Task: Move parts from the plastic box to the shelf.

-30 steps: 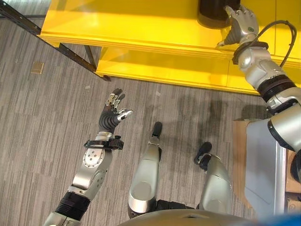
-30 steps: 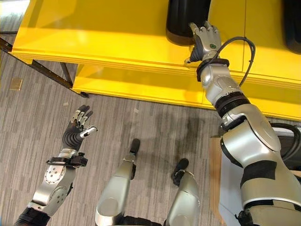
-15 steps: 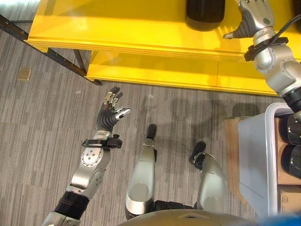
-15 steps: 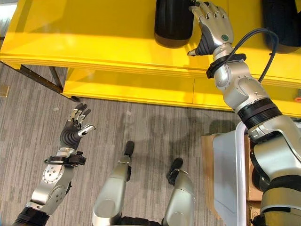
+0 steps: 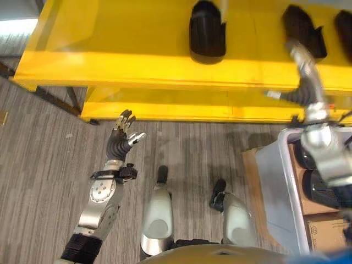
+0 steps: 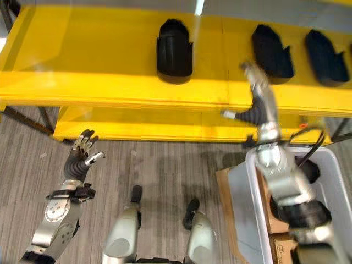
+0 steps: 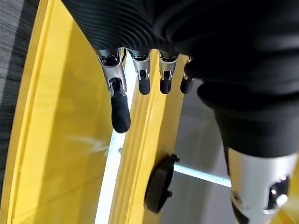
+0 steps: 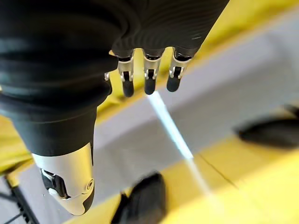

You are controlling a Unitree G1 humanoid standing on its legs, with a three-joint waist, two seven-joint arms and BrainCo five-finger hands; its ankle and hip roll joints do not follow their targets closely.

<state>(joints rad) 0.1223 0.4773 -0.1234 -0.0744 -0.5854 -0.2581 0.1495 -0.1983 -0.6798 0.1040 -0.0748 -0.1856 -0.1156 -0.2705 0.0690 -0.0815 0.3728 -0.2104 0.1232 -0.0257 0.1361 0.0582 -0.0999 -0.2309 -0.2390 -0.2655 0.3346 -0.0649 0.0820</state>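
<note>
From my left eye, the yellow shelf (image 5: 137,55) runs across the scene above the grey floor (image 5: 38,165). 3 black parts sit on its top board: one (image 5: 207,36) near the middle, a second (image 5: 303,30) to the right of it, a third (image 5: 344,27) at the view's right edge. My right hand (image 5: 304,82) is raised in front of the shelf's front edge, below the second part, fingers straight and empty, thumb pointing sideways. My left hand (image 5: 122,137) is held up over the floor below the shelf's left half, fingers loosely spread, holding nothing. The plastic box (image 5: 286,192) stands on the floor below the shelf's right end, with dark parts (image 5: 313,184) inside.

From my right eye, the same 3 parts and a fourth, cut off at the right edge, line the shelf, and my right hand is just below the second one, not touching it. The grey box (image 6: 250,203) sits on brown cardboard (image 6: 226,214).

My left wrist view shows my fingers (image 7: 120,109) relaxed, with the shelf's yellow edge past them.

My right wrist view shows my fingers (image 8: 149,81) straight and empty, with a black part (image 8: 142,203) on the yellow board beyond.
</note>
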